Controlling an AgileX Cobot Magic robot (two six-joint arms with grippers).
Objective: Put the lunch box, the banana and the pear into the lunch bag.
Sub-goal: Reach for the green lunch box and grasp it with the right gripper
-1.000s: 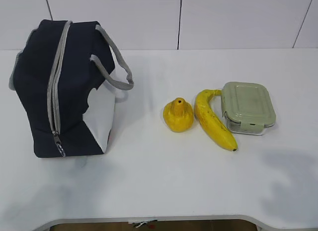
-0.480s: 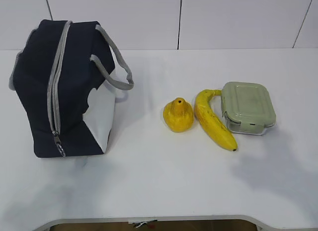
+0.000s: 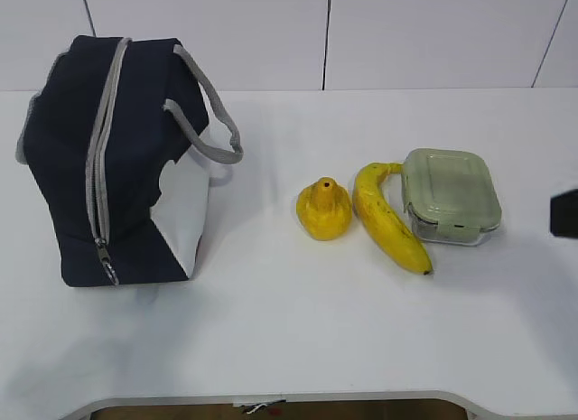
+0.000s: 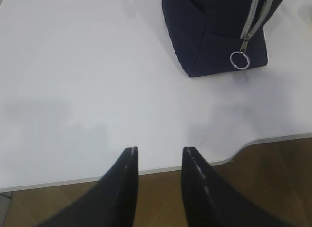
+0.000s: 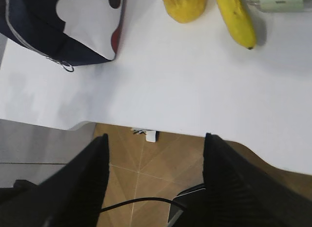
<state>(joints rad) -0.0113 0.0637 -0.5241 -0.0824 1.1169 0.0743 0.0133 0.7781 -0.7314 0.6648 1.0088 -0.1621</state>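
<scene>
Lunch bag (image 3: pixel 117 158) sits unzipped at frame left on the table (image 3: pixel 271 330); pear (image 3: pixel 324 209), banana (image 3: pixel 388 219), lunch box (image 3: pixel 451 195) line up center-right. Left end effector (image 4: pixel 158 161) and right end effector (image 5: pixel 156 149) both gape, empty.

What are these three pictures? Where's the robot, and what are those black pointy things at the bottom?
The big picture looks at a white table from the front. On it stand a navy lunch bag, unzipped, a pear, a banana and a lunch box with a green lid. The other two pictures come from cameras on the robot's wrists. The black pointy things are its jaws: the left gripper and the right gripper above the table's edge. Both are open and hold nothing.
</scene>
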